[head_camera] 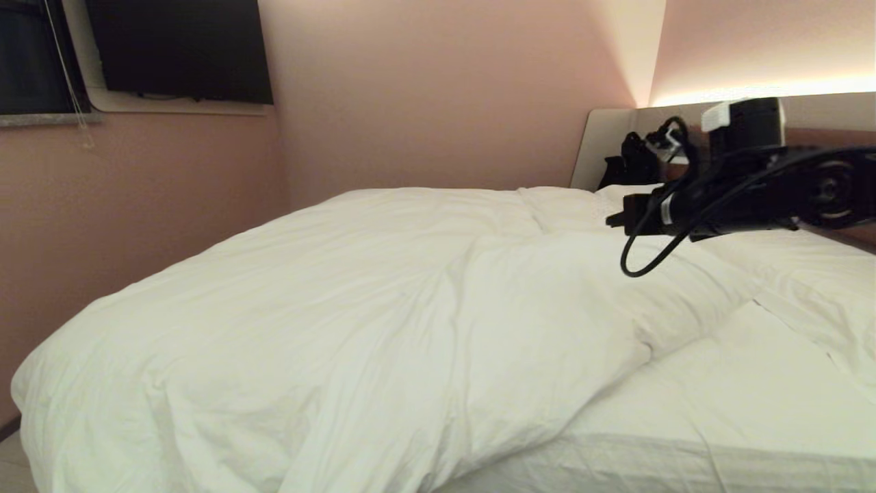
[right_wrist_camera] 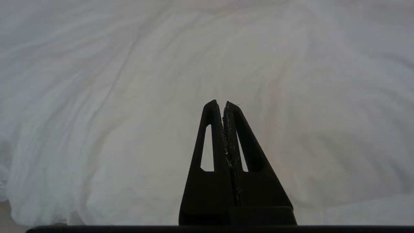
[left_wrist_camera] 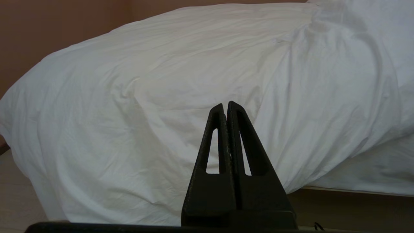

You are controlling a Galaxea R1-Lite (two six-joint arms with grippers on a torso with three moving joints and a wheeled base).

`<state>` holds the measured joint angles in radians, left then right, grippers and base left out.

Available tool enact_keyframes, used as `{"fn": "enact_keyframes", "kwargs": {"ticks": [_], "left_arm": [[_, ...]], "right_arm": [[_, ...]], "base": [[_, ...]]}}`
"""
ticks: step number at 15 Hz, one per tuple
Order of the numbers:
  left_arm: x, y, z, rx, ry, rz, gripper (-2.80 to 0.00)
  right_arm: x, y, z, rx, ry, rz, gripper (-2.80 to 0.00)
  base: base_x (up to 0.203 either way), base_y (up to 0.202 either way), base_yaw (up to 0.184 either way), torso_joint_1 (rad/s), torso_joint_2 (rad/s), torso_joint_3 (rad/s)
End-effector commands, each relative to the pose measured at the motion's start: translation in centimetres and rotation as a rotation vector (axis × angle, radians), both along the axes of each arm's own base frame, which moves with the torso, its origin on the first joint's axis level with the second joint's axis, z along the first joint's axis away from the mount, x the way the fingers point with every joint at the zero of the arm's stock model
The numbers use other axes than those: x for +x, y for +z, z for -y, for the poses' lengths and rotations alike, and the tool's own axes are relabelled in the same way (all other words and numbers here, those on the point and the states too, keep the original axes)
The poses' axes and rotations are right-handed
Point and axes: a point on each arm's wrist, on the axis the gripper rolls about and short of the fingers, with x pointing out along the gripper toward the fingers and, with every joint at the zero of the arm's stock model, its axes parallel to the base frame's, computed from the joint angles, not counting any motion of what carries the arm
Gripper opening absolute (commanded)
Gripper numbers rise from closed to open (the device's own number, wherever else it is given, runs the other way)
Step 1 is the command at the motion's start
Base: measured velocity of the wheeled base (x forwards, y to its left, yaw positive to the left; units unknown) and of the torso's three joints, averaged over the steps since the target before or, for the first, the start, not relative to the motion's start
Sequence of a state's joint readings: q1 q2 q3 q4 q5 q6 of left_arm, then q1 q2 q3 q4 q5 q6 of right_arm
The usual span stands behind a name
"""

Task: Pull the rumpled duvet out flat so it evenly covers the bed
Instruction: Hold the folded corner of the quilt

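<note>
The white duvet lies rumpled and bunched toward the left of the bed, and hangs over the near left corner. To the right of it the flat sheet lies bare. My right gripper hovers above the bed's far right part. In the right wrist view it is shut and holds nothing, with the duvet spread below. My left gripper is outside the head view. It is shut and empty, level with the duvet's hanging side and apart from it.
A pink wall runs close along the bed's left side, with a dark screen mounted high. The headboard stands at the far right. More white bedding lies near it. The bed base and the floor show low down.
</note>
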<state>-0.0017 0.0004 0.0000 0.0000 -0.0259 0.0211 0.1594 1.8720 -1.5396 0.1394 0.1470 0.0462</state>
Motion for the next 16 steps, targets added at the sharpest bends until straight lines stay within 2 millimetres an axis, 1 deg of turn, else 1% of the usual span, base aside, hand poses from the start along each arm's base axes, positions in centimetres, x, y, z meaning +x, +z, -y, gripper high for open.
{"fn": "enact_keyframes", "kwargs": {"ticks": [1, 4, 6, 7, 11, 16], "left_arm": [[0.0, 0.0, 0.0, 0.000, 0.000, 0.000, -2.80], [0.0, 0.0, 0.0, 0.000, 0.000, 0.000, -2.80], [0.0, 0.0, 0.0, 0.000, 0.000, 0.000, -2.80], [0.0, 0.0, 0.0, 0.000, 0.000, 0.000, -2.80], [0.0, 0.0, 0.0, 0.000, 0.000, 0.000, -2.80], [0.0, 0.0, 0.0, 0.000, 0.000, 0.000, -2.80]], "right_arm": [[2.7, -4.4, -0.7, -0.019, 0.009, -0.108, -2.80], [3.3, -6.3, -0.9, -0.022, 0.019, -0.155, -2.80], [3.7, -7.0, -1.1, -0.025, 0.017, -0.133, -2.80], [3.9, -7.5, -1.3, -0.031, 0.021, -0.117, 0.00], [4.3, -8.2, -2.1, -0.058, 0.046, -0.111, 0.00], [4.9, -9.7, -3.8, -0.156, 0.069, -0.104, 0.00]], "base": [[0.000, 0.000, 0.000, 0.000, 0.00, 0.000], [0.000, 0.000, 0.000, 0.000, 0.00, 0.000], [0.000, 0.000, 0.000, 0.000, 0.00, 0.000], [0.000, 0.000, 0.000, 0.000, 0.00, 0.000], [0.000, 0.000, 0.000, 0.000, 0.00, 0.000], [0.000, 0.000, 0.000, 0.000, 0.00, 0.000]]}}
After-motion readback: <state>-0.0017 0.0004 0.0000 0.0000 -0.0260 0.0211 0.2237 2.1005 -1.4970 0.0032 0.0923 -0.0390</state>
